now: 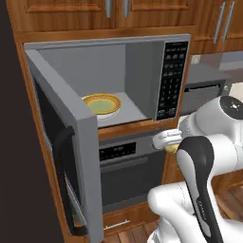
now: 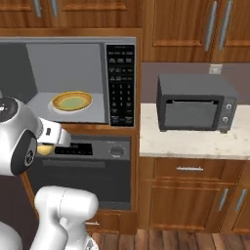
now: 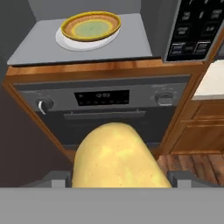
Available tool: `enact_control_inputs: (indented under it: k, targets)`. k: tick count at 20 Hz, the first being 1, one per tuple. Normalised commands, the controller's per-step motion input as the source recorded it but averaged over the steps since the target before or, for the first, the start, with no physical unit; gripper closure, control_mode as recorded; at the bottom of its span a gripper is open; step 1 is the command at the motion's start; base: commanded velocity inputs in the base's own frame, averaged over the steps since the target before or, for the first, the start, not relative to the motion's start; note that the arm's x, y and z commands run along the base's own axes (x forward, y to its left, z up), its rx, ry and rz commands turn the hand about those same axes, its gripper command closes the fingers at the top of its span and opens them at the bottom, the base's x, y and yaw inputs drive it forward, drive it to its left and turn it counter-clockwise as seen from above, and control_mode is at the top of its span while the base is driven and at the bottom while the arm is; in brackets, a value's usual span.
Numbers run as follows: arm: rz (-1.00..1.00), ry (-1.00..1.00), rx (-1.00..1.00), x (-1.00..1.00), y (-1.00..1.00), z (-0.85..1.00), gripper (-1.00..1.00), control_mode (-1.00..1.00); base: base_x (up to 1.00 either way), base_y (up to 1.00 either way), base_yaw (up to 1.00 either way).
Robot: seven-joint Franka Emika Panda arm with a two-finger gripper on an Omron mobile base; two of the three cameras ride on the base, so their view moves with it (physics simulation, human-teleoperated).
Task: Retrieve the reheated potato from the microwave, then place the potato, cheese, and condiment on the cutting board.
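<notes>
Potato (image 3: 117, 157) fills the foreground of the hand view, clenched between the two fingers of the gripper (image 3: 118, 181), which grasps it from either side. Ahead of and above the gripper stands the microwave (image 1: 142, 76), door swung wide, with a yellow plate (image 3: 90, 25) lying on a white dish inside. Below that sits the black-fronted oven (image 3: 103, 103). Judging from this, the carry goes best with a firm squeeze and a slow swing clear of the door toward the board.

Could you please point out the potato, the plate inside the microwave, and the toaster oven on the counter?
potato (image 3: 116, 157), hand view, middle of its pale yellow skin.
plate (image 1: 101, 104), left base view, its greenish centre.
toaster oven (image 2: 191, 113), right base view, its glass door.
</notes>
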Motion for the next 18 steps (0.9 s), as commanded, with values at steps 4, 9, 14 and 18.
enact_control_inputs:
  k: [4, 9, 14, 18]
  targets:
    - [0.00, 0.00, 0.00, 0.00, 0.00, 0.00, 1.00, 1.00, 0.00, -0.01, -0.82]
    - [0.00, 0.00, 0.00, 0.00, 0.00, 0.00, 1.00, 1.00, 0.00, -0.03, -0.87]
    - [0.00, 0.00, 0.00, 0.00, 0.00, 0.00, 1.00, 1.00, 0.05, -0.06, -0.75]
    - [0.00, 0.00, 0.00, 0.00, 0.00, 0.00, 1.00, 1.00, 0.45, -0.20, -0.36]
